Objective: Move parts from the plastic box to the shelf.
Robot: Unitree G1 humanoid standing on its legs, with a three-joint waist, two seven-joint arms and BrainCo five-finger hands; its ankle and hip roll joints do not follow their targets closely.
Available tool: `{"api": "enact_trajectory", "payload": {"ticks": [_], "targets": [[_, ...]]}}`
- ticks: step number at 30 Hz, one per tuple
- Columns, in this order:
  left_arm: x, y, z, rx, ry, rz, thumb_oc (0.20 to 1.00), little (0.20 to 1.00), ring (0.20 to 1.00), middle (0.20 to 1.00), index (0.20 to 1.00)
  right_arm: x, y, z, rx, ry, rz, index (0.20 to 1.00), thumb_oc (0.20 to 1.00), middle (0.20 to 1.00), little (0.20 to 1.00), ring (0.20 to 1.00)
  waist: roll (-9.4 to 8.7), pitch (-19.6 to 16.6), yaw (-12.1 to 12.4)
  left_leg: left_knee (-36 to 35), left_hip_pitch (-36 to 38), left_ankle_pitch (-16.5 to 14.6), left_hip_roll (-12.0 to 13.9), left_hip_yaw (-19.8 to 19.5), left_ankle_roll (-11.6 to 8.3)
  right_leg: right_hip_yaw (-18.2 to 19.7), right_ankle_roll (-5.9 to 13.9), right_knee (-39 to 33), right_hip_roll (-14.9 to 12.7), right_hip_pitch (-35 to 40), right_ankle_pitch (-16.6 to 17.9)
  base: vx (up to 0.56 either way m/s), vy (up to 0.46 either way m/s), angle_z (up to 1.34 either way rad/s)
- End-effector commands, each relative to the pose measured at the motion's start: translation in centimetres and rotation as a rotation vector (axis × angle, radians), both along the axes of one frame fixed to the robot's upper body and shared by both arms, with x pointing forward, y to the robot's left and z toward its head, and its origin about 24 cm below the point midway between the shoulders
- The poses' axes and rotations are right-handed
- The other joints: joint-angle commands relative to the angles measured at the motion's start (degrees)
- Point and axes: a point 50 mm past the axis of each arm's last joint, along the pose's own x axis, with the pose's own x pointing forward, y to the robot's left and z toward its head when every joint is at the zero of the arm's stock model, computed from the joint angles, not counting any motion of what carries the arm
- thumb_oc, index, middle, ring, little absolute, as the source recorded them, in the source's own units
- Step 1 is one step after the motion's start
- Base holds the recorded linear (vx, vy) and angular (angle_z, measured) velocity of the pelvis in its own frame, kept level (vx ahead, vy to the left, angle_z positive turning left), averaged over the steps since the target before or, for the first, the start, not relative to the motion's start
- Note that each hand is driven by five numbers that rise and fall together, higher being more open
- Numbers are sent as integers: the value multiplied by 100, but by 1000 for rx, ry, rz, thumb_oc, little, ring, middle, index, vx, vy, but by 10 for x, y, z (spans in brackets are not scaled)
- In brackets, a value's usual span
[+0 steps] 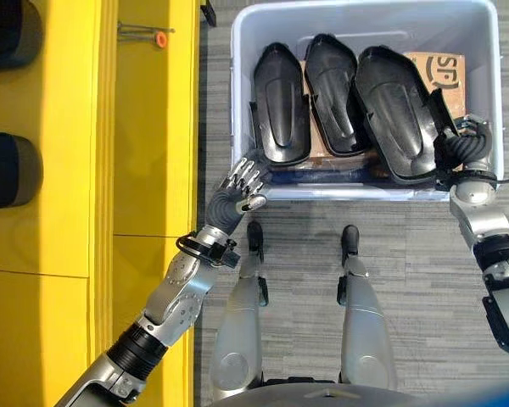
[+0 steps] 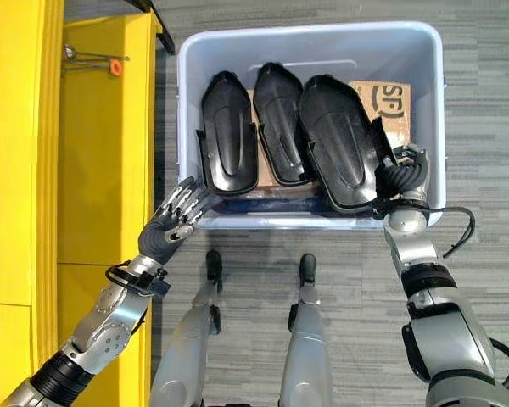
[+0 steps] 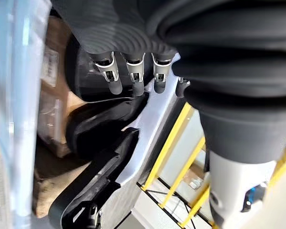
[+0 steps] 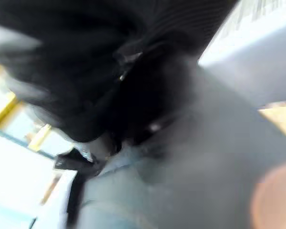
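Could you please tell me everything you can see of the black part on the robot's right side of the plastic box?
The large black moulded plastic part is the biggest of three lying side by side in the pale blue plastic box. It is a long, rounded shell, glossy, with a raised ridge down its middle and a flanged rim. It leans over a brown cardboard piece. The right hand is at its near right edge; its grip is hidden.

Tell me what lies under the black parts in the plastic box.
Under the three black parts in the plastic box, a brown cardboard package shows at the far right and between their near ends. Something dark blue also shows along the near side.
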Motion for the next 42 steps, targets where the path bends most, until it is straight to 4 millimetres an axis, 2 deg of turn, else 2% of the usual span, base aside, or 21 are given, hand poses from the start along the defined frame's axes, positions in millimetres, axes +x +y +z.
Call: {"api": "enact_trajectory", "payload": {"ticks": [1,11,20,25,26,28,30,31,32,33,35,36,37,38,40,42], "targets": [[-6,-6,8,-32,-52,-62,1000,1000,1000,1000,1000,-3,-7,28,-12,-161,-20,200,200,200,200,200,-123,-520,79,225,18,-303,514,-361,-461,55,171,484,-271,-446,189,84,-12,9],[-14,9,-15,-12,38,-11,1000,1000,1000,1000,1000,-34,21,3,-16,-190,117,200,200,200,200,200,-261,-969,82,-125,893,-299,614,-421,-439,-179,260,252,-333,512,65,83,-11,10],[-21,31,-29,10,97,103,1000,1000,1000,1000,1000,-54,48,-12,-24,-165,257,200,200,200,200,200,-283,-1385,194,-247,1599,-309,892,-604,-450,-472,225,686,-193,1184,-470,64,-39,10],[-28,43,-35,22,122,158,1000,1000,1000,1000,1000,-58,57,-10,-25,-172,310,200,200,200,200,200,-255,-1541,316,-169,1900,-298,1088,-777,-448,-634,72,1198,5,1473,-926,52,-112,12],[-32,46,-39,19,143,177,1000,1000,1000,1000,1000,-58,60,-9,-36,-171,327,200,200,200,200,200,-249,-1584,401,-150,2041,-281,1185,-855,-441,-754,-12,1391,99,1601,-1122,69,-214,24],[-36,50,-42,13,157,193,1000,1000,1000,1000,1000,-55,61,-6,-50,-177,335,200,200,200,200,200,-246,-1585,504,-133,2081,-202,1255,-935,-460,-864,-106,1442,204,1722,-1260,-28,-220,21],[-39,51,-45,12,166,205,1000,1000,1000,1000,1000,-50,64,0,-45,-198,340,200,200,200,200,200,-203,-1584,641,-190,2013,71,1356,-1051,-554,-1046,-207,1386,351,1816,-1348,-101,-183,32],[-40,51,-47,12,176,210,1000,1000,1000,1000,1000,-48,65,3,-40,-215,340,200,200,200,200,200,-169,-1587,711,-248,1941,317,1387,-1113,-610,-1147,-259,1328,404,1843,-1349,-195,-145,48],[-40,49,-51,-6,194,220,1000,1000,1000,1000,1000,-48,61,12,-48,-255,313,200,200,200,200,200,-109,-1599,736,-392,1648,867,1393,-1034,-650,-1478,-332,1099,397,1903,-1272,-225,-145,71],[-39,49,-53,-9,201,225,1000,1000,1000,1000,1000,-48,58,17,-63,-274,298,200,200,200,200,200,-158,-1573,726,-309,1512,860,1292,-718,-568,-1595,-373,978,326,1930,-1217,-310,-149,144],[-35,45,-57,-33,210,231,1000,1000,1000,1000,1000,-48,59,25,-83,-305,292,200,200,200,200,200,-289,-1593,715,396,1604,247,1068,-254,-333,-1863,-419,474,111,1926,-830,-289,-131,135],[-34,43,-57,-39,210,230,1000,1000,1000,1000,1000,-48,58,24,-81,-301,285,200,200,200,200,200,-300,-1624,684,493,1683,150,1060,-156,-310,-2011,-428,334,80,1983,-768,-196,-68,108],[-31,41,-55,-39,203,234,1000,1000,1000,1000,1000,-53,57,22,-77,-305,274,200,200,200,200,200,-331,-1718,519,793,1907,96,1170,308,-274,-2368,-494,230,16,2026,-687,-42,-21,107],[-29,40,-55,-39,204,230,1000,1000,1000,1000,1000,-54,55,18,-69,-292,263,200,200,200,200,200,-328,-1801,436,795,2101,-57,1202,448,-333,-2413,-460,219,26,2064,-798,-9,13,122],[-26,36,-54,-46,198,216,1000,1000,1000,1000,1000,-60,52,14,-54,-285,248,200,200,200,200,200,-321,-1880,303,810,2359,-202,1216,756,-364,-2696,-453,274,-51,2119,-784,-4,66,130],[-24,32,-52,-47,188,198,1000,1000,1000,1000,1000,-64,49,9,-33,-274,230,200,200,200,200,200,-292,-1981,236,545,2561,-450,1094,889,-357,-2949,-371,326,-173,2165,-725,-8,145,184]]}}
